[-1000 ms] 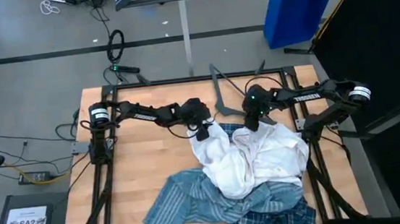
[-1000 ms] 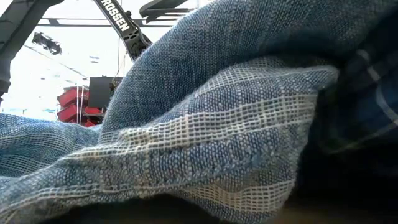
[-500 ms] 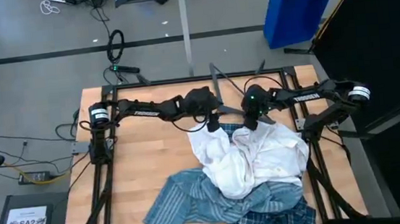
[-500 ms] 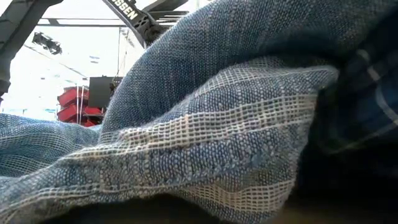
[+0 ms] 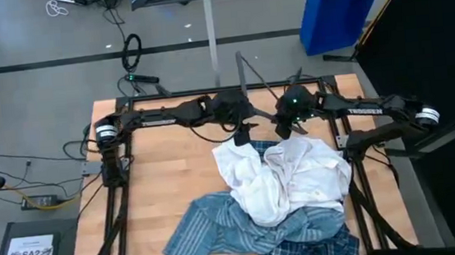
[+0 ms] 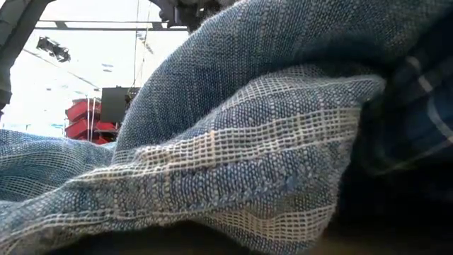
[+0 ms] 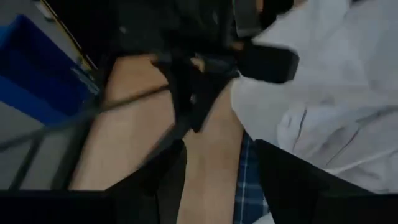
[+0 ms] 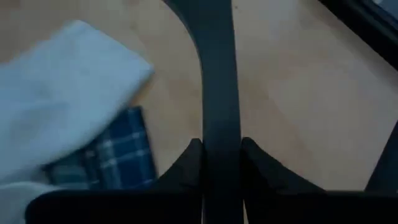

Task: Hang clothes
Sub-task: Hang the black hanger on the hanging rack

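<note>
Both arms have drawn back toward the table's far edge since a second ago, and the dark grey hanger now stands higher above the wood. From above, the left gripper hangs just off the white shirt, while the right gripper sits beside the hanger's lower arm. The white shirt lies heaped on the striped shirt and the plaid shirt, whose lower part is cut off by the picture's edge. A blue bin stands on the floor beyond the wooden table; its contents cannot be made out.

At table height, striped cloth blocks nearly everything; only a bright room shows behind.

The left wrist camera shows its fingers spread apart, gripping nothing.

The right wrist camera shows fingers pressed against a hanger bar, with white and plaid cloth nearby.
</note>
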Available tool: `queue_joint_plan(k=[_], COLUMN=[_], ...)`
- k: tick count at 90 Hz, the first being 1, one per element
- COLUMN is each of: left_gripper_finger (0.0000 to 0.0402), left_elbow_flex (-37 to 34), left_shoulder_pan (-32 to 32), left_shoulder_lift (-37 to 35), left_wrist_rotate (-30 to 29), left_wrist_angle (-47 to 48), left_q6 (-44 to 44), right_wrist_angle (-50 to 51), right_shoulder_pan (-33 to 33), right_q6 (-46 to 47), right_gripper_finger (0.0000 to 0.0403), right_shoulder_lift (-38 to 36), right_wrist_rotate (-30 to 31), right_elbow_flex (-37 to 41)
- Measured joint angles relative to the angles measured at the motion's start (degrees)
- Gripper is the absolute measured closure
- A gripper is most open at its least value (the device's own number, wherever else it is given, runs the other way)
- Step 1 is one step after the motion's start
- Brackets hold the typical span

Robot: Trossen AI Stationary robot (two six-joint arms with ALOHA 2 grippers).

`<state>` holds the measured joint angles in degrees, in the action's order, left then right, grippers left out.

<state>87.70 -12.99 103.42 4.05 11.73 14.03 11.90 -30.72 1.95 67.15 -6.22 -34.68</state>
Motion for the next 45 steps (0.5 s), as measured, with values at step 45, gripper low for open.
queue_joint_plan(k=[45], left_gripper_finger=[0.0311], left_elbow_flex=[-2.3], left_shoulder_pan=[0.5], left_shoulder_lift=[-24.1], left_wrist_rotate=[-8.6], left_wrist_angle=[6.9], left_q6=[8.5], right_wrist_angle=[-10.7], right_shoulder_pan=[0.0], right_q6=[8.8], right_gripper_finger=[0.0366], right_shoulder_lift=[-11.9], right_wrist_rotate=[-16.5], right_elbow_flex=[0.0])
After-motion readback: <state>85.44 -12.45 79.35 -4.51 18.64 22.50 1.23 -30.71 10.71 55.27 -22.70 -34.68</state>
